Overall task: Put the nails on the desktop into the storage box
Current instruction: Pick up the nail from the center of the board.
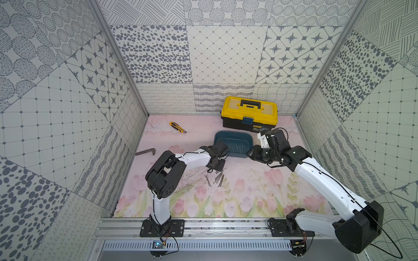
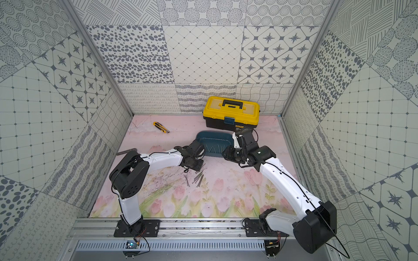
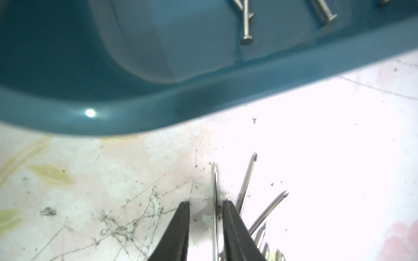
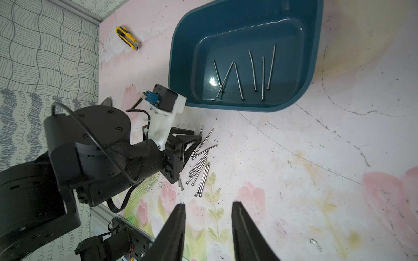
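**Left end effector astride a nail by the box**

The left end effector point(image 3: 205, 202) is sitting low over the surface point(image 4: 294, 158), jaws partly parted, with one nail point(image 3: 215, 192) lying between them, unclamped. The other nails point(image 4: 200, 167) are lying piled near the storage box point(image 4: 181, 67), which is holding six more. The right end effector point(image 4: 208, 203) is hovering open and empty.

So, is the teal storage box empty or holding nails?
Not empty: the storage box has several nails lying flat on its floor in the right wrist view. A pile lies outside on the desktop.
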